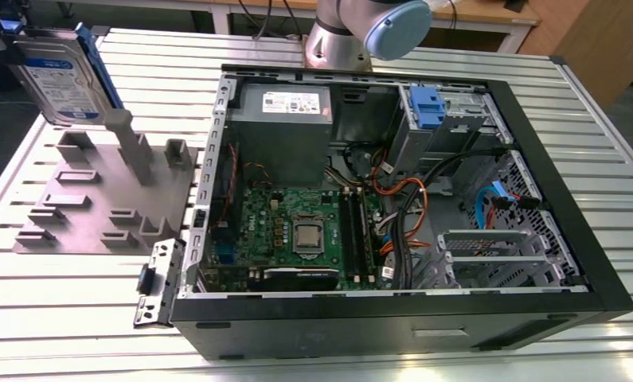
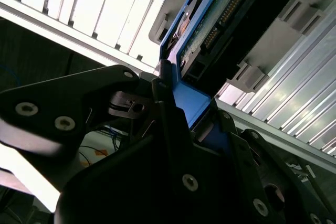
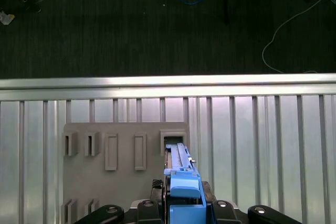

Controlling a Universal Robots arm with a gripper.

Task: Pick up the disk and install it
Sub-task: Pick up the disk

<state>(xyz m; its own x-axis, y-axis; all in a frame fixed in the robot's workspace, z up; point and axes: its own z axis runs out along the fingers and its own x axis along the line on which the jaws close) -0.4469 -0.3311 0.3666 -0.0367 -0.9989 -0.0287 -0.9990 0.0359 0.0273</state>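
Your gripper (image 2: pixel 191 109) is clenched on the disk (image 1: pixel 64 79). In the second wrist view its two black fingers (image 2: pixel 168 124) press from both sides on the end of the blue carrier (image 2: pixel 195 103), and the drive body runs away from them. So the disk does not lie apart from the gripper. It hangs from it, long axis nearly upright and a little tilted, above the far corner of the grey fixture plate (image 1: pixel 93 199). This plate lies near the edge of the bench (image 1: pixel 61 310) at the exterior view's left. In the first wrist view you look along the thin edge of the disk, and its far end stands over one slot (image 3: pixel 173 141) of the plate. I judge it is out of the slot, but I cannot tell this for sure. The open computer case (image 1: pixel 401 328) lies to the exterior view's right of the disk, well apart, on the middle of the bench, with a blue latch (image 1: pixel 427 107) near its far corner. The disk is a flat silver-grey drive with its white-and-blue label turned to the exterior camera and a blue rail along one long side. Its other face shows a green circuit board (image 2: pixel 212 22).
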